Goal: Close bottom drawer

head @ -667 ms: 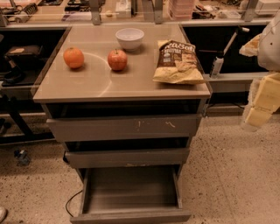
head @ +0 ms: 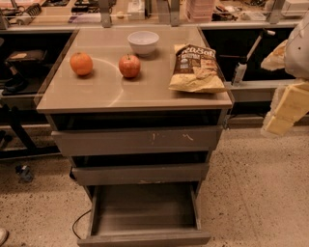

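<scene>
One camera only. It stands in front of the cabinet (head: pixel 137 141), high up, tilted down onto the worktop (head: pixel 111 91). It is close: the pulled-out bottom drawer (head: pixel 145 210) reaches the near edge, and benches (head: pixel 58 13) line the far edge. The pincer (head: pixel 285 108) hangs at the right edge, beside the cabinet.

Tan cabinet top (head: pixel 96 94) carries orange (head: pixel 81 63) at left, apple (head: pixel 129 65) mid, white bowl (head: pixel 143 42) just behind apple, chip bag (head: pixel 197 68) flat at right. Gripper (head: pixel 279 118) hangs beyond right edge.
</scene>
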